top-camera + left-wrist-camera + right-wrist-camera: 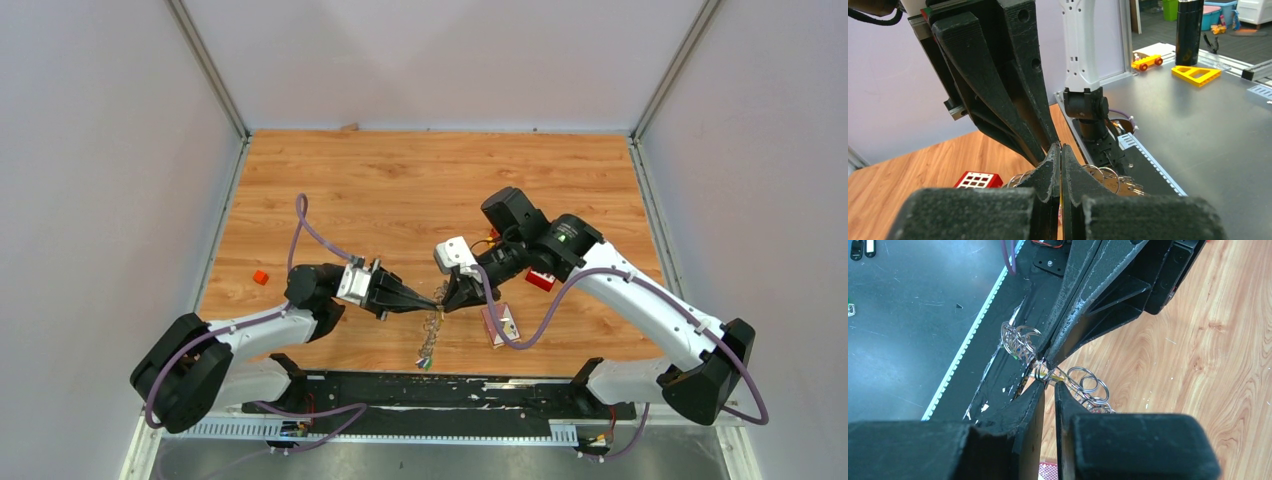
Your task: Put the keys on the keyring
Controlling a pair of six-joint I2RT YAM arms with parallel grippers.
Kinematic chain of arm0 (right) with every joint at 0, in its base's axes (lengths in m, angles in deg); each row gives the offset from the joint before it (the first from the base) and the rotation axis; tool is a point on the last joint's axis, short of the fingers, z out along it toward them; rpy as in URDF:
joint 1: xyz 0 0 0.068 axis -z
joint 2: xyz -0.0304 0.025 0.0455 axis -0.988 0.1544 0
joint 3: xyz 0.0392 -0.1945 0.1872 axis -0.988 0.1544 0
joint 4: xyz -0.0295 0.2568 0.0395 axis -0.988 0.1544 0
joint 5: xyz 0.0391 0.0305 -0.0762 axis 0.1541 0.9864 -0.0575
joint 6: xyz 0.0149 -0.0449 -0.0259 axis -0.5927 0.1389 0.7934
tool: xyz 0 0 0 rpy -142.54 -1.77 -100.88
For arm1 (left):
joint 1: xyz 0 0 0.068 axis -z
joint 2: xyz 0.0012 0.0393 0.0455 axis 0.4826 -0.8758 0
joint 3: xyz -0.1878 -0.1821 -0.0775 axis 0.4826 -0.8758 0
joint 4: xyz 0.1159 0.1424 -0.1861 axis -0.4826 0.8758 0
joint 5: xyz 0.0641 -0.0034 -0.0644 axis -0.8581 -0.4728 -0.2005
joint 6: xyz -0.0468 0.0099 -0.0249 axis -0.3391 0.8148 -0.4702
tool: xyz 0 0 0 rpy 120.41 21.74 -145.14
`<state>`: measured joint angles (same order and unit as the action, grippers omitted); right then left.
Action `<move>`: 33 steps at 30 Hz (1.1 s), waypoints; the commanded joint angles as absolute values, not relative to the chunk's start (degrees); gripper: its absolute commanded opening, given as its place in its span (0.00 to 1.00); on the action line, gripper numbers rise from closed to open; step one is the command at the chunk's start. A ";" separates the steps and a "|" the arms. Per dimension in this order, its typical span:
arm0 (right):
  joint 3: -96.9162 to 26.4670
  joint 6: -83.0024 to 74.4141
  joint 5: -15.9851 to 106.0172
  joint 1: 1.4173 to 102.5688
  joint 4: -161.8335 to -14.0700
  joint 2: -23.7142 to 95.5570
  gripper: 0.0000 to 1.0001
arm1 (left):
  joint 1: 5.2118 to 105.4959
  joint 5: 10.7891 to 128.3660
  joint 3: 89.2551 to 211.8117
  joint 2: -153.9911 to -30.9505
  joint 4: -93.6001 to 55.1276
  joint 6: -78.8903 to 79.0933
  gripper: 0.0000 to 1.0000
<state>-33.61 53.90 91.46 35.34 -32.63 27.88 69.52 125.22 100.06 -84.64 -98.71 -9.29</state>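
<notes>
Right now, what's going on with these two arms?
The left gripper and right gripper meet tip to tip at the near middle of the table, partway along the keyring, a string of linked wire rings. The left one is shut; the right one's jaws stand a sliver apart. Which of them grips a ring is hidden. A red block lies by the right arm.

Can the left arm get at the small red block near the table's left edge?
Probably yes: nothing stands near the red block, but the left tool is shut on the keyring.
</notes>
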 commanded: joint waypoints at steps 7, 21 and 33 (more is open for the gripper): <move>-34.81 56.75 91.00 34.36 -33.35 27.04 0.16 | 70.25 126.97 101.39 -82.34 -100.74 -6.07 0.00; -32.75 55.31 91.78 32.73 -35.81 27.79 0.10 | 70.25 125.84 101.26 -82.31 -100.26 -4.92 0.00; -33.04 54.09 91.30 31.77 -37.05 29.18 0.10 | 70.25 126.08 101.13 -82.03 -100.20 -4.74 0.00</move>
